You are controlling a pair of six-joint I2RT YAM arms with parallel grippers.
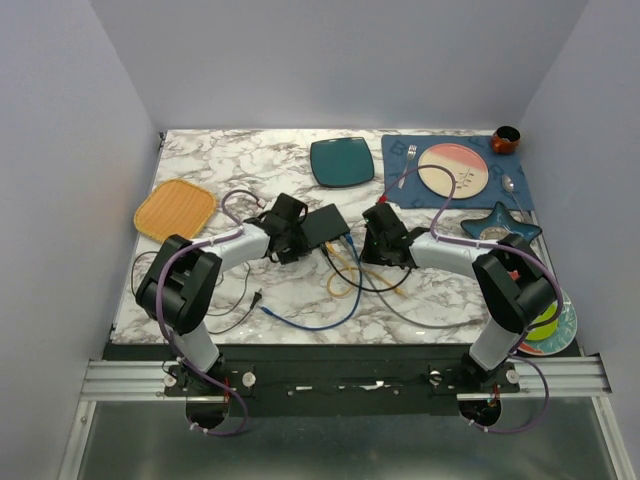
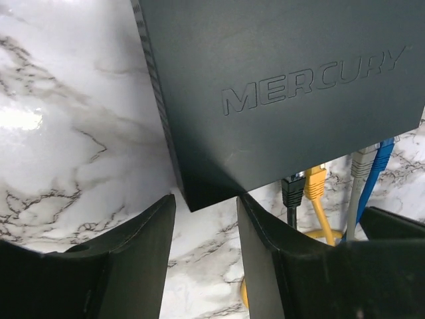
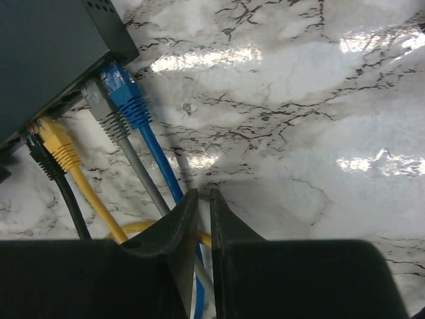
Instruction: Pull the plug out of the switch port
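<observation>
The switch (image 1: 325,226) is a flat black box in the middle of the table, marked MERCURY in the left wrist view (image 2: 285,86). Four plugs sit in its near edge: black (image 3: 40,156), yellow (image 3: 56,143), grey (image 3: 103,109) and blue (image 3: 126,100). My left gripper (image 2: 206,203) is open, with the switch's left corner just ahead of its fingertips. My right gripper (image 3: 199,196) hovers right of the plugs, shut to a thin slit with nothing between its tips. The blue and grey cables pass under its left finger.
Loose cables (image 1: 300,315) trail toward the near edge. A teal plate (image 1: 342,162) lies behind the switch and an orange woven tray (image 1: 174,209) at the left. At the right are a blue placemat (image 1: 400,185) with a pink plate (image 1: 452,170), a star dish (image 1: 500,222) and stacked plates (image 1: 550,325).
</observation>
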